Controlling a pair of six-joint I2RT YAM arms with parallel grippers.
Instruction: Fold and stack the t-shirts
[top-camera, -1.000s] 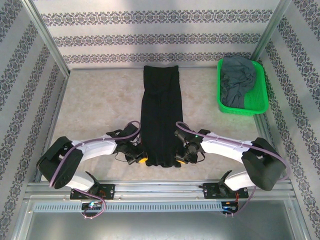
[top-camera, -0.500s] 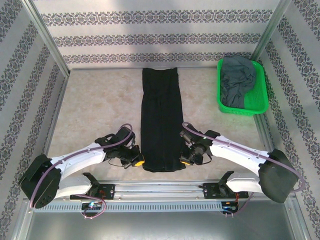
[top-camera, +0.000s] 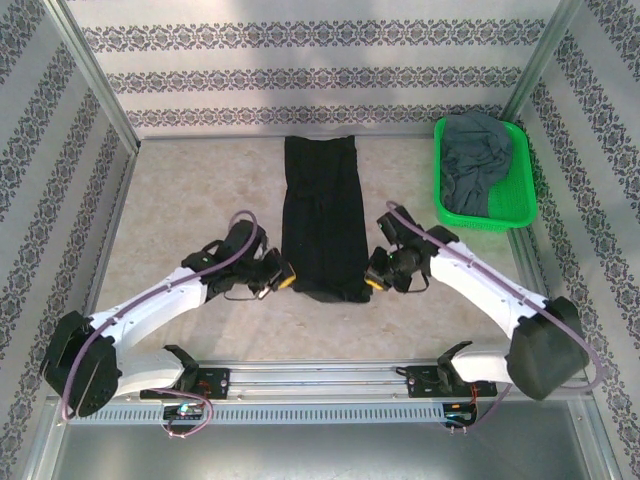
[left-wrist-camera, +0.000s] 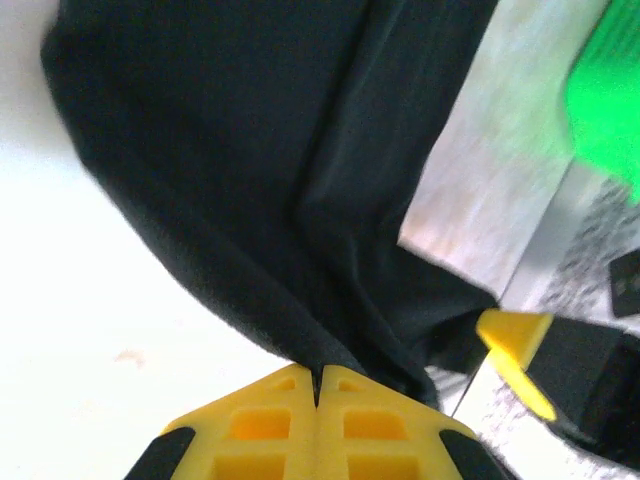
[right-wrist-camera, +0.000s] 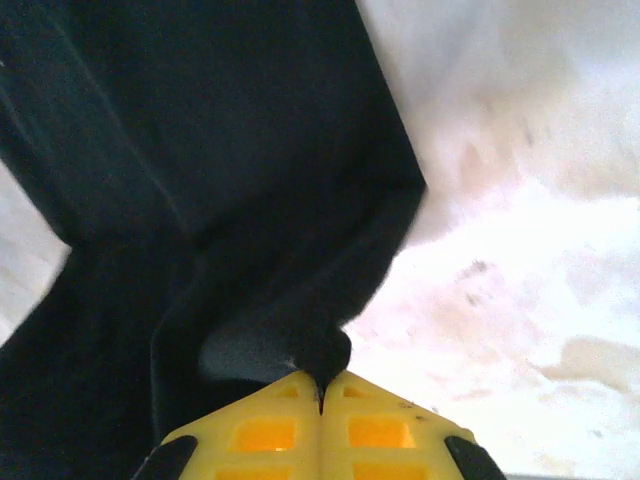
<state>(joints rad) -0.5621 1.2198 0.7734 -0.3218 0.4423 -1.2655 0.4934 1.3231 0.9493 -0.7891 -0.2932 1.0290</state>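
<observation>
A black t-shirt (top-camera: 322, 215) lies as a long narrow strip down the middle of the table, its near end lifted and carried toward the far end. My left gripper (top-camera: 287, 279) is shut on the near left corner of the black t-shirt (left-wrist-camera: 270, 180). My right gripper (top-camera: 372, 283) is shut on the near right corner of that black t-shirt (right-wrist-camera: 200, 170), a small pinch of cloth showing between its yellow fingertips (right-wrist-camera: 380, 425). A grey t-shirt (top-camera: 478, 160) lies crumpled in the green basket (top-camera: 520, 212) at the back right.
Patterned walls with metal posts (top-camera: 95, 75) close in the table on three sides. The beige tabletop (top-camera: 190, 200) spreads to the left of the shirt. A metal rail (top-camera: 320, 378) runs along the near edge by the arm bases.
Both grippers have moved away from the near edge toward the far end, carrying the black shirt's near hem with them, so the visible strip is shorter. The grey shirt has not moved.
</observation>
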